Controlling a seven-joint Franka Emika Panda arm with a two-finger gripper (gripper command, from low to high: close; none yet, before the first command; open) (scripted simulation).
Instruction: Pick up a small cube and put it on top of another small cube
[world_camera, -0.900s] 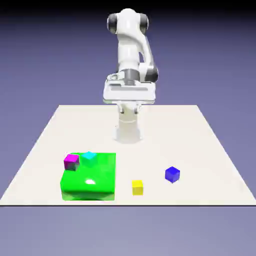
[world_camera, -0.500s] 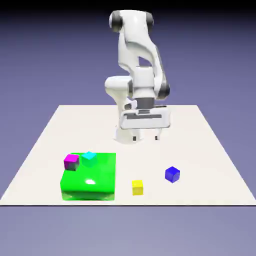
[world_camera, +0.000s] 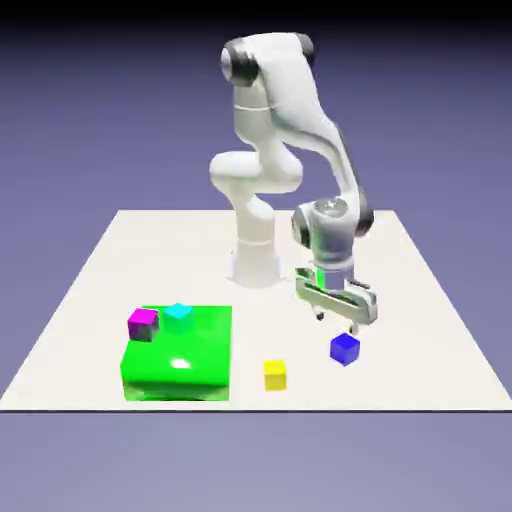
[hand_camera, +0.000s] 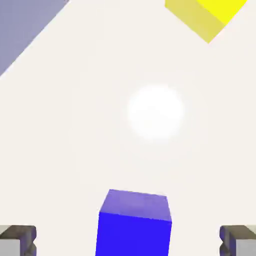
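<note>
- Swung over toward the exterior view's right and lower since the earlier frame: my arm (world_camera: 300, 110), with the gripper (world_camera: 336, 322) now close to the blue cube (world_camera: 345, 349); hand also turned.
- Pincer state: fingers wide apart, nothing clamped. Hand view has one fingertip either side of the blue cube's direction, gaps showing on both sides.
- Gripper sits above the blue cube and a bit toward the robot base (world_camera: 256, 266) from it, not touching.
- Blue cube: on the table (world_camera: 190, 255), same spot as before, not stacked.
- Yellow cube (world_camera: 275, 375): on the table, exterior view's left of the blue cube and slightly nearer the camera. Hand view catches part of it at the top edge.
- Green block (world_camera: 180, 355): farther left of the blue cube, past the yellow one.
- Magenta cube (world_camera: 143, 324) and cyan cube (world_camera: 178, 318): also well left of the blue cube, by the green block's far side; can't tell what supports them.
</note>
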